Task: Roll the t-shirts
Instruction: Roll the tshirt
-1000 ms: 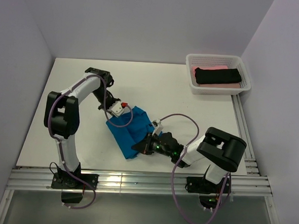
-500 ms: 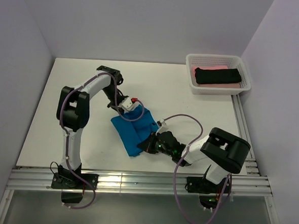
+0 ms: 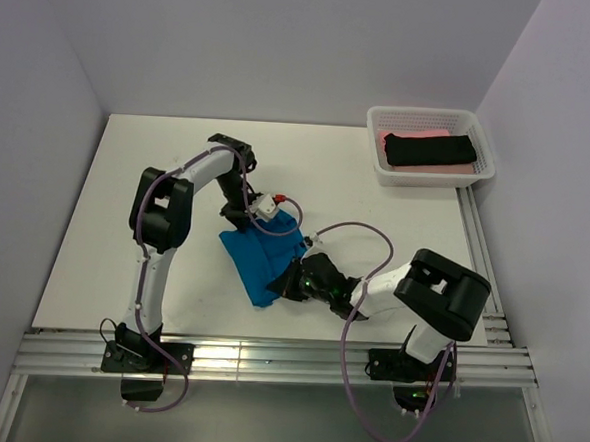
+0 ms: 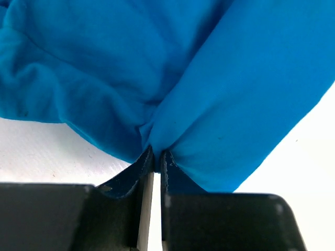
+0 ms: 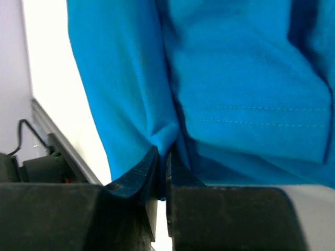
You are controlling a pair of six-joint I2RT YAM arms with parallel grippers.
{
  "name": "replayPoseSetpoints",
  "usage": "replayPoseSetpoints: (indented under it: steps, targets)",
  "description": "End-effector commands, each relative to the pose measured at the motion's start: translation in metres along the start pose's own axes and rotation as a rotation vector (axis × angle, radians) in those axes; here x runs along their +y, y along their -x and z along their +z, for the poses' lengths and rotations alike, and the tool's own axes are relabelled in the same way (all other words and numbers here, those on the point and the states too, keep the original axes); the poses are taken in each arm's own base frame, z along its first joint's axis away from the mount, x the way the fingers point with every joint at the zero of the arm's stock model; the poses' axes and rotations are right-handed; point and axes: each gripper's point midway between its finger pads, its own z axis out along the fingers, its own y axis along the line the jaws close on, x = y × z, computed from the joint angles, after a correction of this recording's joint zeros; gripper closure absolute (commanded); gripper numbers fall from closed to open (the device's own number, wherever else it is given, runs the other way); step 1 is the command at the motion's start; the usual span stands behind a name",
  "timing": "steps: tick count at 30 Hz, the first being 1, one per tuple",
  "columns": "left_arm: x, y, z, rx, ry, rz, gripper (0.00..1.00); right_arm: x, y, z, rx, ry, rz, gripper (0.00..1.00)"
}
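- The white table [image 3: 92,259] fills most of the top view, with grey walls on three sides and both arm bases at its near edge.
- The left arm [image 3: 160,213] reaches up from its base, bends, and comes back down towards the middle of the table.
- The right arm [image 3: 441,295] lies low and reaches left, with a purple cable looping over it.
- The blue t-shirt [image 3: 263,259] lies bunched on the table a little near of centre, between the two arms. It is a thick, folded bundle running diagonally, with its far end at the left arm and its near-right side at the right arm.
- The white mesh basket [image 3: 428,178] sits at the far right corner of the table, well apart from the blue t-shirt.
- A black t-shirt [image 3: 430,149] lies rolled lengthwise inside the basket.
- A pink t-shirt [image 3: 388,139] lies under the black one, showing at its edges.
- The left gripper [image 4: 156,157] pinches a fold of the blue cloth at its tips, with only a narrow slit between the jaws.
- The right gripper [image 5: 161,151] is likewise clamped on a gathered fold of the blue t-shirt, its jaws nearly together.
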Motion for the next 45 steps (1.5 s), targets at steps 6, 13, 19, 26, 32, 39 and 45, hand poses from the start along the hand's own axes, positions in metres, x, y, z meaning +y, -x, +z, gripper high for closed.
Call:
replayPoseSetpoints:
  steps: [6, 13, 19, 26, 32, 39, 45]
  targets:
    - [0.005, -0.028, 0.019, 0.115, -0.032, -0.046, 0.87, -0.05, 0.001, -0.021, -0.011, -0.34, -0.151, 0.77]
    - [0.001, -0.025, 0.019, 0.118, -0.046, -0.02, 0.88, -0.025, 0.018, -0.041, -0.084, -0.356, -0.286, 0.46]
    - [-0.002, -0.022, 0.021, 0.126, -0.06, -0.015, 0.89, 0.006, 0.035, -0.066, -0.154, -0.3, -0.446, 0.42]
    - [-0.003, -0.02, 0.022, 0.122, -0.063, -0.003, 0.89, 0.05, 0.013, -0.061, -0.027, -0.2, -0.748, 0.33]
    - [-0.006, -0.02, 0.022, 0.124, -0.074, -0.002, 0.89, 0.071, -0.016, -0.036, 0.07, -0.298, -0.984, 0.29]
    - [-0.006, -0.021, 0.021, 0.129, -0.072, 0.007, 0.9, 0.079, -0.02, -0.021, 0.085, -0.397, -1.094, 0.24]
    - [-0.007, -0.02, 0.021, 0.129, -0.069, 0.011, 0.9, 0.064, -0.014, -0.017, 0.068, -0.595, -1.199, 0.25]
